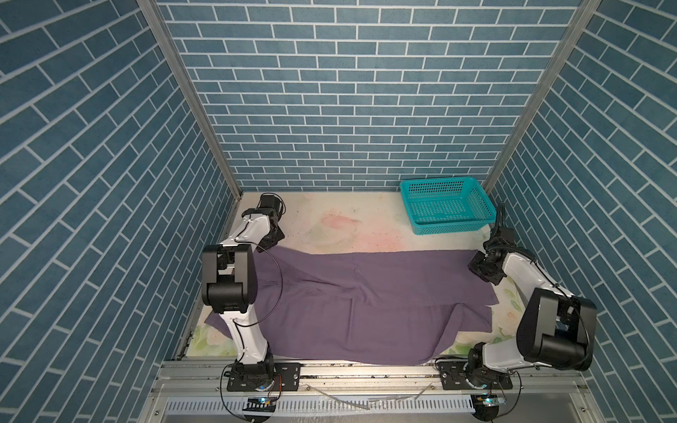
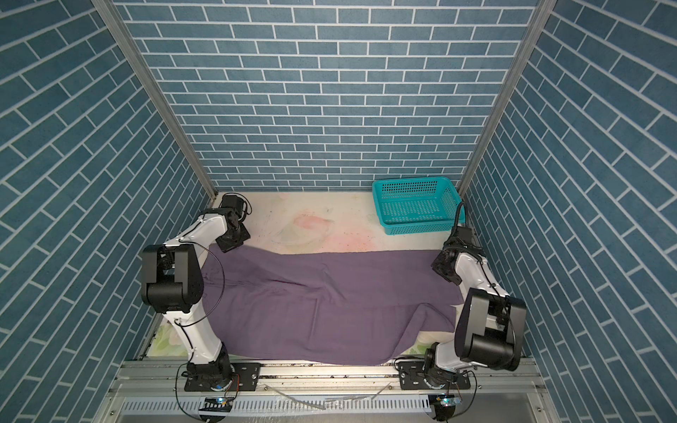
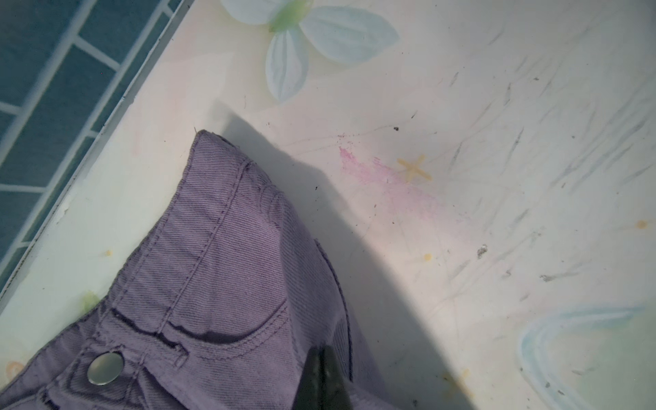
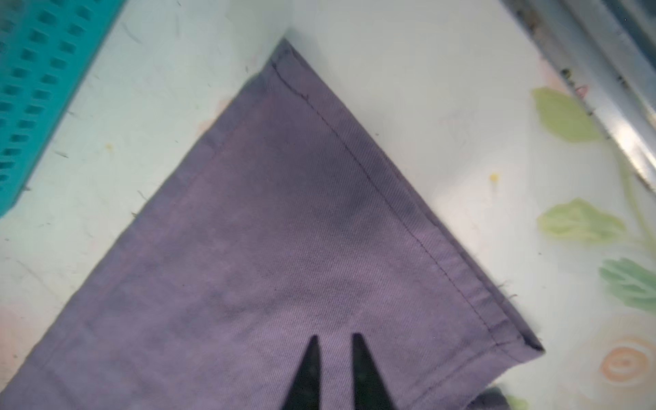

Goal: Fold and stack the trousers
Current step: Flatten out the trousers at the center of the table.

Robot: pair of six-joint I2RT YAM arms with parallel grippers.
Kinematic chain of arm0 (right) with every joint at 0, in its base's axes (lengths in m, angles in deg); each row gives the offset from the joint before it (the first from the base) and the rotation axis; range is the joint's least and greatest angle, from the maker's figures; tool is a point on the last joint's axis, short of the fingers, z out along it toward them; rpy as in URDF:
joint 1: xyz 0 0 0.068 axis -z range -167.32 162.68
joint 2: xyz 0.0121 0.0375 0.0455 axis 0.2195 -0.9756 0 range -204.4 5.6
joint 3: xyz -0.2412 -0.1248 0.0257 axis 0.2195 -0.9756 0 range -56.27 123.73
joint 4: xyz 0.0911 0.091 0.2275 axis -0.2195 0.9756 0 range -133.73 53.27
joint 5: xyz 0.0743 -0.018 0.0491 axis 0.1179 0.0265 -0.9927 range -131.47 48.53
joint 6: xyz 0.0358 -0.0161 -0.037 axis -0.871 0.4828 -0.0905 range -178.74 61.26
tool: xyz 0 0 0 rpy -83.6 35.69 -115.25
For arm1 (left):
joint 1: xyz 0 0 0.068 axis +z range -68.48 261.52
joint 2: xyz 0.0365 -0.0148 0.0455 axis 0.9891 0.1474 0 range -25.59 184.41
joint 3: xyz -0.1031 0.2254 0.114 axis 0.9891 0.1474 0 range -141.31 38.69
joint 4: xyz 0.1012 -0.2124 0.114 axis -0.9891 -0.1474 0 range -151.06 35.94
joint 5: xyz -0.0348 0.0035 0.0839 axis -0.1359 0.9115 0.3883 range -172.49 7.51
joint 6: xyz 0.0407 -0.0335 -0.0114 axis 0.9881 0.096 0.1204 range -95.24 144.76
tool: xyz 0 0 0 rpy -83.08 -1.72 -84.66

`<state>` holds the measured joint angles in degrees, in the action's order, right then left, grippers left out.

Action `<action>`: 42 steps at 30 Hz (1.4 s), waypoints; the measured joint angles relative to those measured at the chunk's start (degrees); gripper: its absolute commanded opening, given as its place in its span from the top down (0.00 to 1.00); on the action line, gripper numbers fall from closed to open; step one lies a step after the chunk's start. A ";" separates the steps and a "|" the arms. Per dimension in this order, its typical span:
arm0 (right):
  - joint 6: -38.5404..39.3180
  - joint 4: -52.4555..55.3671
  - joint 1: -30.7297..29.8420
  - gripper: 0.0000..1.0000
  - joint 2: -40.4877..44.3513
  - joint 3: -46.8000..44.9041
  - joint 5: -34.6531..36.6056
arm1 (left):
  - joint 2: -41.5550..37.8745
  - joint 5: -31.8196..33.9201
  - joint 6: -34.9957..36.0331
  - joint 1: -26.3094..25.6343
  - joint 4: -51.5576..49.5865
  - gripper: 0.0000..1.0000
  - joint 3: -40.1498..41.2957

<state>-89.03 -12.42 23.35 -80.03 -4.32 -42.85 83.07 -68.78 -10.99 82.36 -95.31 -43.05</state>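
Note:
The muted-purple trousers [image 1: 366,304] [image 2: 329,307] lie spread across the table from left to right, with one leg folded partly over the other. Their waistband, with a metal button [image 3: 105,368], is at the left. My left gripper [image 1: 273,241] [image 3: 323,349] is shut on a raised fold of the trousers [image 3: 220,266] near the waistband corner. My right gripper [image 1: 483,271] [image 4: 335,337] hovers just over the far right hem corner of a trouser leg [image 4: 284,230]. Its fingers are apart, and flat cloth shows between them.
A teal plastic basket [image 1: 439,181] [image 2: 414,181] [image 4: 35,88] stands at the back right corner, just beyond the right gripper. Blue brick-pattern walls close in on three sides. A metal rail with both arm bases runs along the front edge.

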 measured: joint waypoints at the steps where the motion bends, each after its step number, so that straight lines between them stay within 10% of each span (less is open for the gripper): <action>1: -0.13 -0.26 0.00 1.00 -1.09 0.00 -0.37 | 0.04 -0.09 0.00 0.00 0.00 1.00 -0.07; 30: -5.49 -7.76 6.36 1.00 -23.32 16.72 -6.82 | 14.32 -2.08 1.90 -4.02 -0.85 1.00 -16.44; 35: -5.18 -8.28 6.29 0.70 -23.21 16.79 -7.04 | 14.99 -2.03 2.12 -4.61 -1.40 1.00 -17.03; 42: -2.43 -7.21 6.32 0.57 -22.47 16.81 -4.15 | 14.56 -2.03 2.12 -4.63 -1.33 1.00 -16.39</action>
<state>-91.45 -19.63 29.67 -102.50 12.48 -47.01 97.63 -70.81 -8.87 77.73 -96.64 -59.44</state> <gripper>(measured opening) 0.406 0.045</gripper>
